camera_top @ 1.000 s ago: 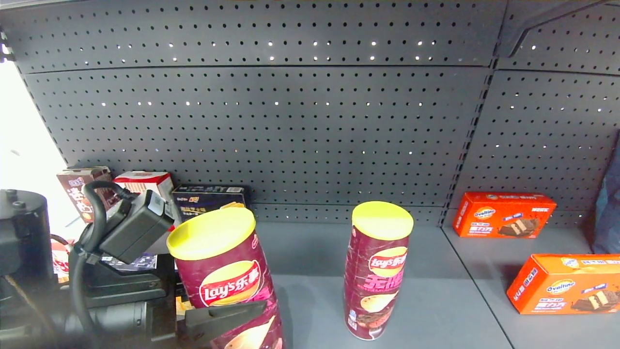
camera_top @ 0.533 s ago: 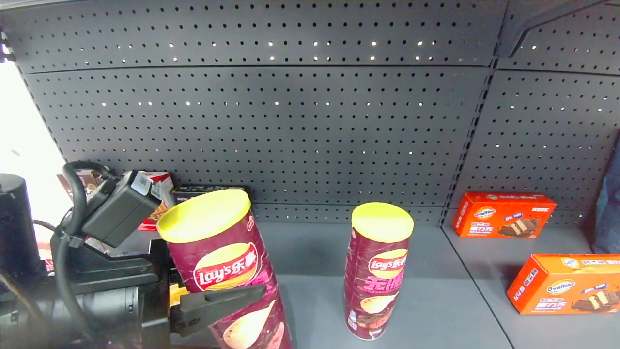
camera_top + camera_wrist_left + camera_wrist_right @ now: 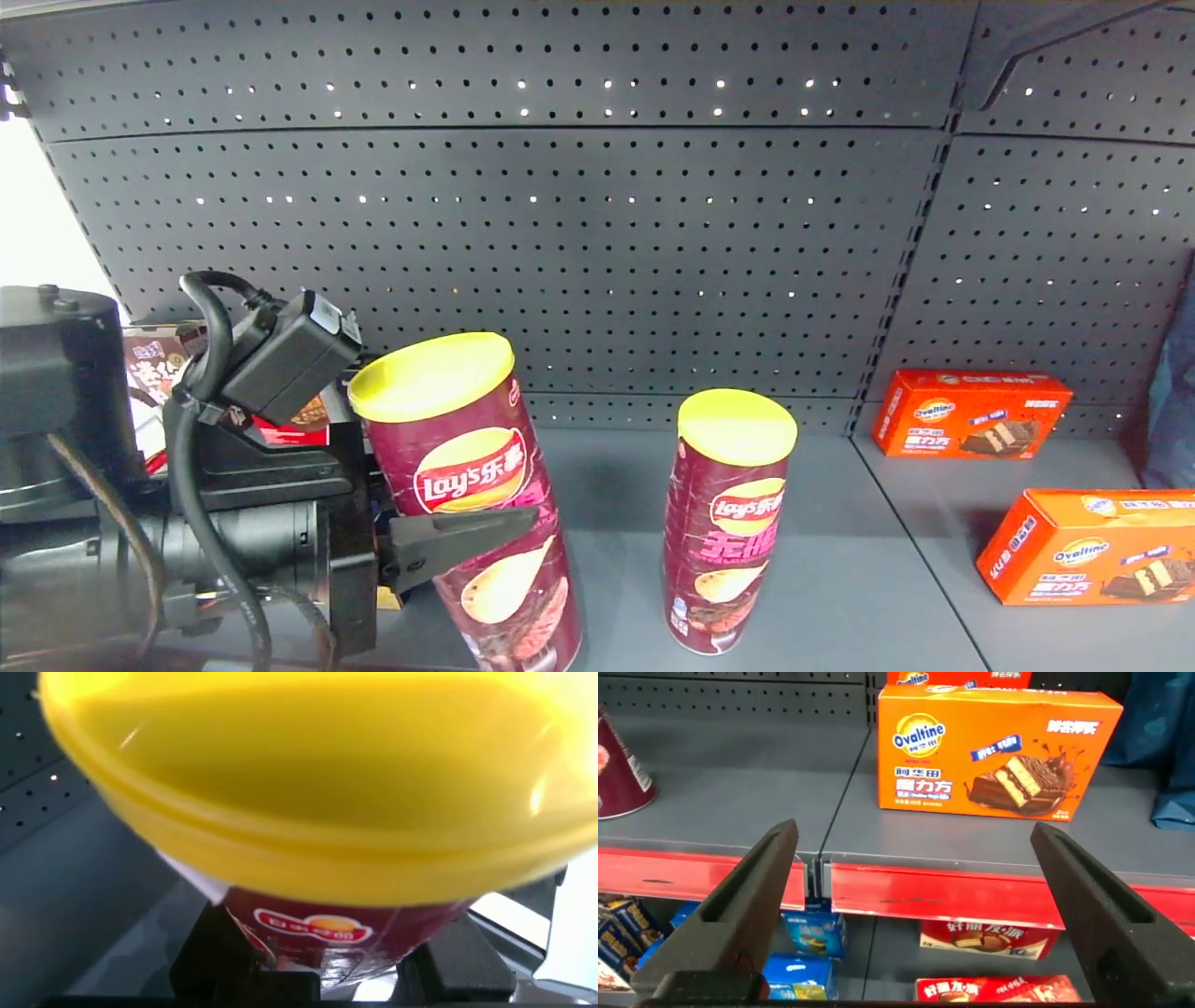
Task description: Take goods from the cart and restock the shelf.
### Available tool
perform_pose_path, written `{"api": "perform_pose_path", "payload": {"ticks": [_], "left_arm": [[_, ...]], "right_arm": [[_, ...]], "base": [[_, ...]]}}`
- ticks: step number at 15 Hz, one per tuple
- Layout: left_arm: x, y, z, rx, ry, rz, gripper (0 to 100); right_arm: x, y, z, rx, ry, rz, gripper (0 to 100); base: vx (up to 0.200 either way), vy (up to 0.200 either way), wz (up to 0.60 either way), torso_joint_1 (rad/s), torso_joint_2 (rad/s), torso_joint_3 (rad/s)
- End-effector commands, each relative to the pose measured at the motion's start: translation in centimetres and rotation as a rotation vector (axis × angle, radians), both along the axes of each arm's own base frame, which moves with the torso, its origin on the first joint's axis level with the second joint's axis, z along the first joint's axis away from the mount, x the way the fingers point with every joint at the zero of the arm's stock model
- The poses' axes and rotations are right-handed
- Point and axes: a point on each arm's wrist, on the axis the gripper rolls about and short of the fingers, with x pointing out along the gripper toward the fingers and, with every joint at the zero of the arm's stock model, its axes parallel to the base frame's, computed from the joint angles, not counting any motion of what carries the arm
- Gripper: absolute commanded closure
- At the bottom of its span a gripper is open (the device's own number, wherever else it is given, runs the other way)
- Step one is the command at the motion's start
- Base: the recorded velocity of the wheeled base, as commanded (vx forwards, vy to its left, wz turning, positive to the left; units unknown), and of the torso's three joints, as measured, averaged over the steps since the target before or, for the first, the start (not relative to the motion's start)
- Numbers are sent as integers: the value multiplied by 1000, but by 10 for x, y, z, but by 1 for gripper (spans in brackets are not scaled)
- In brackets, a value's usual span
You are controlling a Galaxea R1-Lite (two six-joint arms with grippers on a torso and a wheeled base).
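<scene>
Held can (image 3: pixel 467 485): base cut by the picture's lower edge. In the left wrist view its lid (image 3: pixel 308 775) is blurred and the body mostly hidden beneath.
Left gripper (image 3: pixel 518 523): far jaw hidden behind the can.
Left boxes (image 3: pixel 154 359): largely hidden behind the arm.
Near orange box (image 3: pixel 1092 546): right end cut off.
Standing can (image 3: pixel 621 765): cut by the right wrist view's edge.
Lower-shelf packs (image 3: pixel 990 938): partly hidden behind the red shelf lip (image 3: pixel 943 896).

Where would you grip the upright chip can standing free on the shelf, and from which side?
Probably mid-body of the standing can, jaws level across its round wall, coming in from the open front of the shelf. It stands upright, its flat yellow lid offers no hold, and the pegboard closes off the back. The left gripper holds the other can likewise.
</scene>
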Motion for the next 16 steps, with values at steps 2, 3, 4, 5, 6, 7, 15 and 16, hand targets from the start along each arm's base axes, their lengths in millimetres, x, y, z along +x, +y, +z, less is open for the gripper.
{"api": "perform_pose_path", "payload": {"ticks": [2,3,4,5,6,7,15,16], "left_arm": [[23,6,-6,45,-27,57,100],[26,8,-3,48,-41,67,100],[26,7,0,40,-53,68,100],[26,7,0,41,-55,67,100],[28,6,4,36,-67,66,100],[33,2,7,28,-72,48,100],[117,-35,16,42,-141,3,100],[125,-39,13,54,-149,-2,100]], "right_arm": [[0,0,0,0,0,1,0],[0,0,0,0,0,1,0],[0,0,0,0,0,1,0],[0,0,0,0,0,1,0],[0,0,0,0,0,1,0],[0,0,0,0,0,1,0],[0,0,0,0,0,1,0],[0,0,0,0,0,1,0]], "base": [[0,0,0,0,0,0],[0,0,0,0,0,0],[0,0,0,0,0,0],[0,0,0,0,0,0],[0,0,0,0,0,0],[0,0,0,0,0,0],[0,0,0,0,0,0],[0,0,0,0,0,0]]}}
